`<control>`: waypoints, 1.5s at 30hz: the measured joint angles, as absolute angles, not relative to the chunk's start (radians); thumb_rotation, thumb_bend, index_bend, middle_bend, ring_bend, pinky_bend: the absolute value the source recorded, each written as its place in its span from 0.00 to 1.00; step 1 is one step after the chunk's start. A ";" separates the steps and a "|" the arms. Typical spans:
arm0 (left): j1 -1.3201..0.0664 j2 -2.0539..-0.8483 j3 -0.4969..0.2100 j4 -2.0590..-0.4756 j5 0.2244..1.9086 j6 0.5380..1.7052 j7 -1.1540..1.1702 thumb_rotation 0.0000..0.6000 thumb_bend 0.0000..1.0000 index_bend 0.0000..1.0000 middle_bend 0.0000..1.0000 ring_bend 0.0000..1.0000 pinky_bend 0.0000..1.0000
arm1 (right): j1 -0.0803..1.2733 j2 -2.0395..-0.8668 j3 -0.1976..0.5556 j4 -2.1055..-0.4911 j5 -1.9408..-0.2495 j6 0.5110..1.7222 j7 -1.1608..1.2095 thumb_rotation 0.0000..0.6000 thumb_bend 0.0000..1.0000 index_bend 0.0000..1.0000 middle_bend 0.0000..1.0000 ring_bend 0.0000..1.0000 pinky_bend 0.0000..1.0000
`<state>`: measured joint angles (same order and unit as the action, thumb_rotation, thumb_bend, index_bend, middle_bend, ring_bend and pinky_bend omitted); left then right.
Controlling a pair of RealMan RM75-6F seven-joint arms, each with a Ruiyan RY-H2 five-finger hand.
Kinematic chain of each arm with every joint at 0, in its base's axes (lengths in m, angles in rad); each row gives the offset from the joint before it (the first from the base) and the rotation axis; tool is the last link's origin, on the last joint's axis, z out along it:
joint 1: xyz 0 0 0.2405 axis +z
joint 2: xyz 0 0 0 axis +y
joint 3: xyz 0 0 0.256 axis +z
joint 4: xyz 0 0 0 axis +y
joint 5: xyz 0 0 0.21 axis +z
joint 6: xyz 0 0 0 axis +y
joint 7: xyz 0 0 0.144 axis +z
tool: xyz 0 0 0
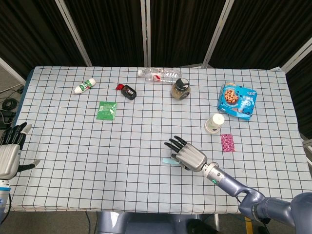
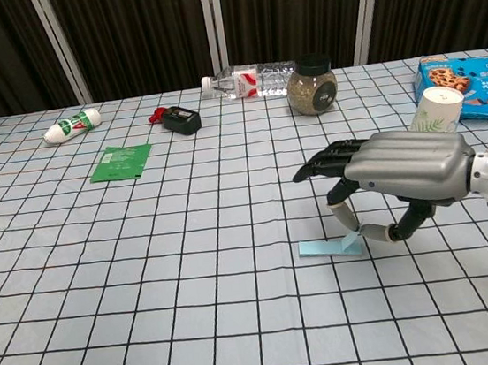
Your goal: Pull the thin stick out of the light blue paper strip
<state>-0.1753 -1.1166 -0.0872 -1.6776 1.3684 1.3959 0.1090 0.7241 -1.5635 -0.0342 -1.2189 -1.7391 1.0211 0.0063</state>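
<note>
The light blue paper strip (image 2: 327,249) lies flat on the checked cloth, and in the head view the strip (image 1: 167,161) shows just left of my right hand. One end of it stands up under the hand. My right hand (image 2: 399,172) hovers palm-down over that end, thumb and one finger (image 2: 348,219) closing together on it while the other fingers stay spread. I cannot make out the thin stick itself. In the head view my right hand (image 1: 190,156) is near the table's front middle. My left hand (image 1: 9,153) rests at the far left edge with fingers apart, holding nothing.
A paper cup (image 2: 439,109) and a blue cookie box (image 2: 473,88) stand right of the hand. A jar (image 2: 311,86), a water bottle (image 2: 248,81), a black device (image 2: 179,119), a green packet (image 2: 120,162) and a white tube (image 2: 71,126) lie further back. A pink packet (image 1: 227,142) lies nearby.
</note>
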 measured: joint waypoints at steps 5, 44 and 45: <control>-0.176 -1.116 -0.087 -1.677 1.369 1.394 0.107 1.00 0.00 0.00 0.00 0.00 0.00 | 0.722 -1.569 -0.030 -1.228 -1.718 1.024 0.030 1.00 0.38 0.68 0.11 0.00 0.00; -0.618 -1.482 -0.240 -1.468 1.307 0.940 -0.075 1.00 0.04 0.35 0.00 0.00 0.00 | 0.871 -1.500 0.314 -1.637 -1.031 0.900 -0.334 1.00 0.43 0.78 0.11 0.00 0.00; -0.627 -1.497 -0.244 -1.464 1.301 0.938 -0.072 1.00 0.05 0.35 0.00 0.00 0.00 | 0.876 -1.501 0.318 -1.645 -1.006 0.902 -0.345 1.00 0.43 0.78 0.11 0.00 0.00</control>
<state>-0.6266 -1.4974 -0.2443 -1.4639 1.3009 0.9379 -0.0722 0.8762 -1.5006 0.3184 -1.6449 -1.0063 0.9017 -0.3450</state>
